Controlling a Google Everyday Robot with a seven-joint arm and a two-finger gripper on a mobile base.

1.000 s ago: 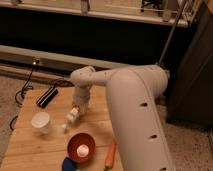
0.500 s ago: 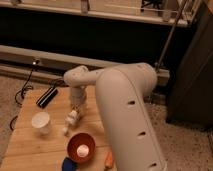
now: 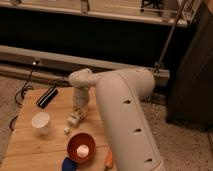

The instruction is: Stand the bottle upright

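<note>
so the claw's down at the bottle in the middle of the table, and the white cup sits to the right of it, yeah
Not quite: the cup sits to the left of the bottle, not the right, as the camera view shows. The rest holds: the claw is down at the bottle near the middle of the table.

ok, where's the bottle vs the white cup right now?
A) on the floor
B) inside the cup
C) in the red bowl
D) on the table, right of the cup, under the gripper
D. The bottle lies tilted on the table, right of the cup and above the bowl in the image, with the gripper right at its upper end.
</note>
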